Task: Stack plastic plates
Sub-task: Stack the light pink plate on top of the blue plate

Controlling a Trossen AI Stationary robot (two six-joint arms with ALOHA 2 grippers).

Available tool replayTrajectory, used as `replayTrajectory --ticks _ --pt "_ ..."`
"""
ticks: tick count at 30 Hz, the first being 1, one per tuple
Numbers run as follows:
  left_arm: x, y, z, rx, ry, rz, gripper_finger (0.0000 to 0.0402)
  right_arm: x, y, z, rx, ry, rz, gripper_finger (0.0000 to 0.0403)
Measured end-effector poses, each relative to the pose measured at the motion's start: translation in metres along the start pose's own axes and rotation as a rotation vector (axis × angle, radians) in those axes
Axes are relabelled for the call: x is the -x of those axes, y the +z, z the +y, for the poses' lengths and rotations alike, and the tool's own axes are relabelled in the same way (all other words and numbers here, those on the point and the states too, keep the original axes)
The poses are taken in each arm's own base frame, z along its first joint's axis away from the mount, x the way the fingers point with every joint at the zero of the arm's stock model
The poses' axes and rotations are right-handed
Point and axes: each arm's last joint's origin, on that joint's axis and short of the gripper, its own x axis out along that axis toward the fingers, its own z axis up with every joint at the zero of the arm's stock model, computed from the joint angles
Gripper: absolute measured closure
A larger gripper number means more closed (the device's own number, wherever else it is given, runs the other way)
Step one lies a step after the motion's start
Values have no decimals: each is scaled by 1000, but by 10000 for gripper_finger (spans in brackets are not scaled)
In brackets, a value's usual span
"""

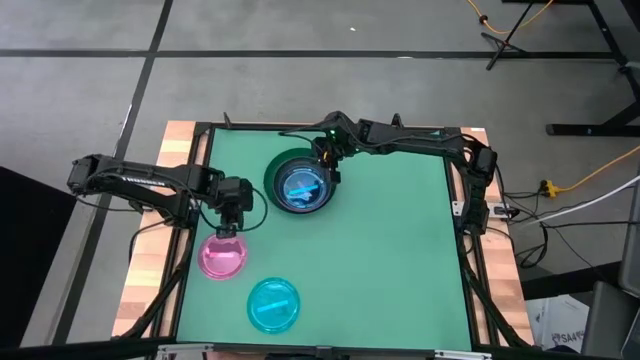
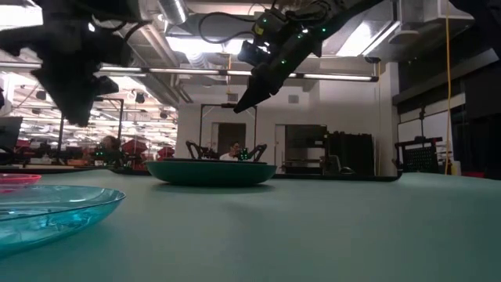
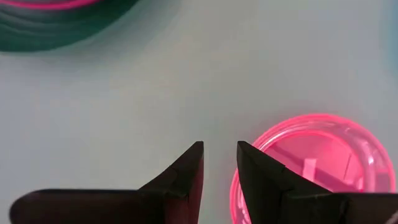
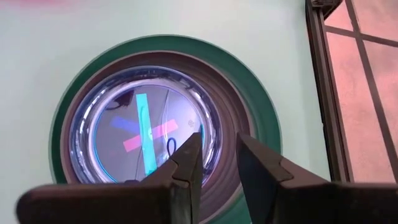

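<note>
Item: my left hand (image 1: pixel 229 231), parted and empty, over pink plate (image 1: pixel 223 257); next, grasp rim, carry to stack (image 1: pixel 302 183).

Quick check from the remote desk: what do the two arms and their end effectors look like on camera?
Both arms are dark, jointed links with black cables along them. The right arm shows small green indicator lights near its wrist. Each end effector, left and right, has two dark, wedge-shaped fingers tapering to blunt tips.

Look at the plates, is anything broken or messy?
Nothing stands out. The stack in the green plate sits neatly, and the pink plate and cyan plate lie flat, apart and whole on the table.
</note>
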Motion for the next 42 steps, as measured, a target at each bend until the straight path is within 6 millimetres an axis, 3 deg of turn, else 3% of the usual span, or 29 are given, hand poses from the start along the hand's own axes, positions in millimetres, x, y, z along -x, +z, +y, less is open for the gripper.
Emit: replayTrajectory --ticks 15,30,42 --pt "-8 1 -2 -14 -37 30 311 0 0 0 12 1 0 315" --pt "-47 12 -5 -50 -109 248 311 0 0 0 11 1 1 315" --pt "-68 12 -21 -133 -108 365 311 0 0 0 17 1 1 315"
